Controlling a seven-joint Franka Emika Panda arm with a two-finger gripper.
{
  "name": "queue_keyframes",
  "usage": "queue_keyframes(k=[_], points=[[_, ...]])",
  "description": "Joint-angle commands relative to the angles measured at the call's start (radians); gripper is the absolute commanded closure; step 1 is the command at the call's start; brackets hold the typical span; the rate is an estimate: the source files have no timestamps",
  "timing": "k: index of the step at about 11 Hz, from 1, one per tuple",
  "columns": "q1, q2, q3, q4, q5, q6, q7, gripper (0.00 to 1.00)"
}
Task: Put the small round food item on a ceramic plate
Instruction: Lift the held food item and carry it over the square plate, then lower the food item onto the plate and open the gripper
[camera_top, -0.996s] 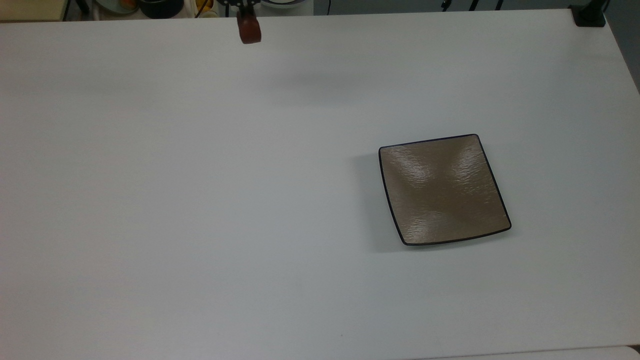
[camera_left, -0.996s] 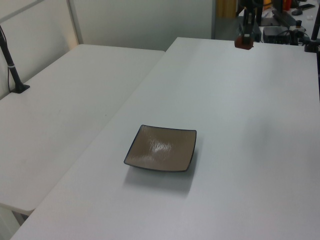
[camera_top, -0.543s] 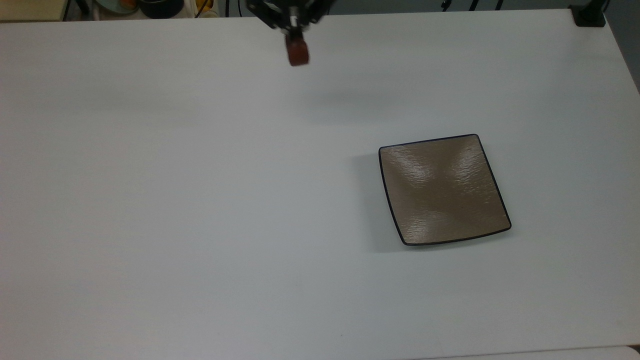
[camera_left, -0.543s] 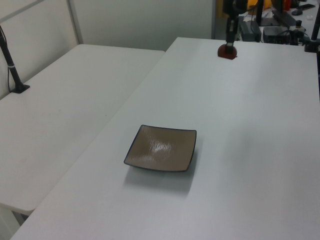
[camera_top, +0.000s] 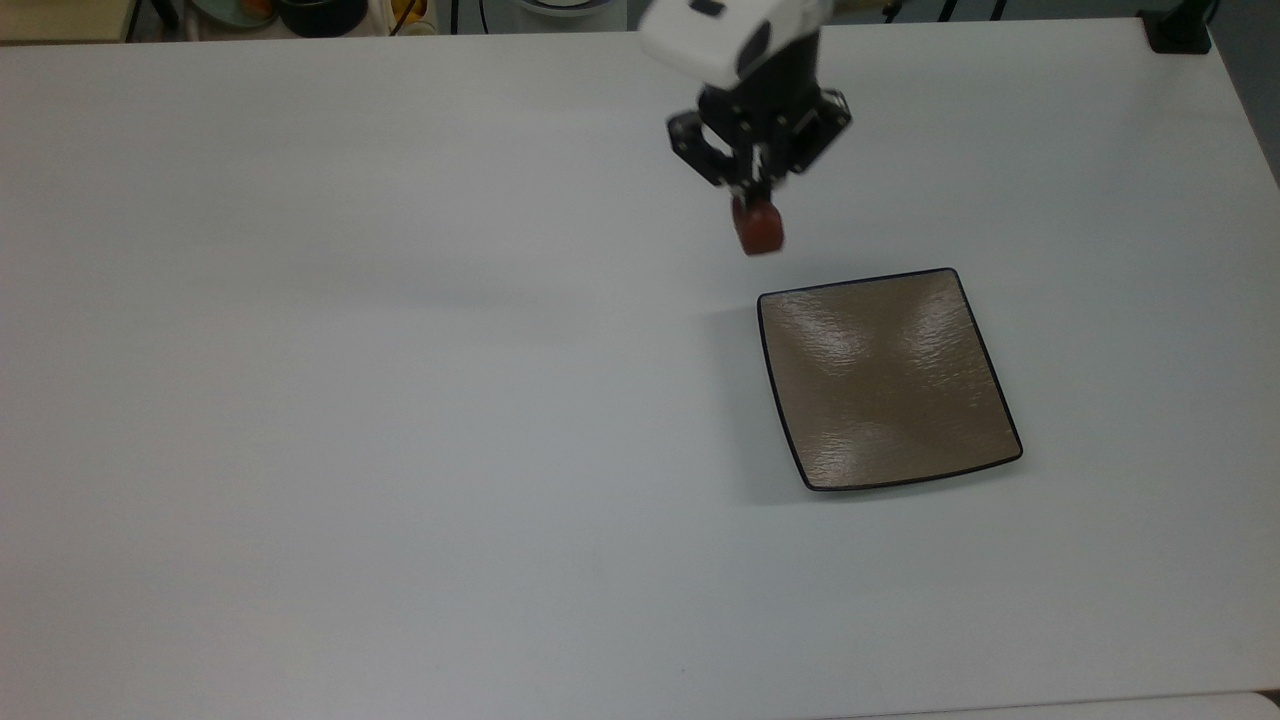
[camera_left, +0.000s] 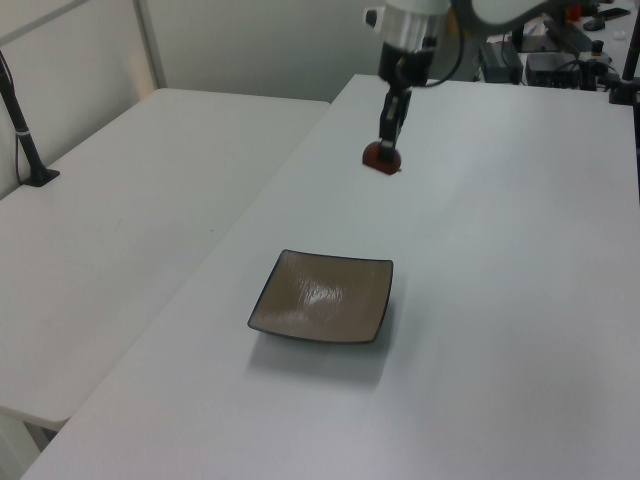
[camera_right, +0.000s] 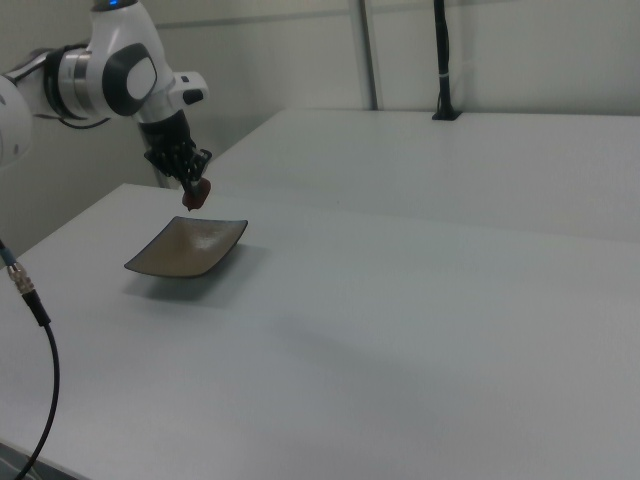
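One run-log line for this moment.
phase: carry | gripper: shut on food item | plate: bare, on table | item: above table, short of plate

A white table (camera_top: 400, 400) carries one thing, the square tan-brown ceramic plate (camera_top: 888, 379), lying flat on it.
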Motion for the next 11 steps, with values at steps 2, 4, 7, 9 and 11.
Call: queue_keyframes(k=[2, 4, 7, 9, 11], points=[[0.059, 0.187, 0.014, 0.118, 0.011, 0.075, 0.076, 0.97], [0.093, 0.241, 0.014, 0.127, 0.011, 0.147, 0.113, 0.97], [0.101, 0.322, 0.044, 0.129, 0.003, 0.257, 0.159, 0.95], [0.114, 0.353, 0.052, 0.129, 0.001, 0.304, 0.160, 0.93], [0.116, 0.379, 0.054, 0.127, 0.000, 0.337, 0.160, 0.91]])
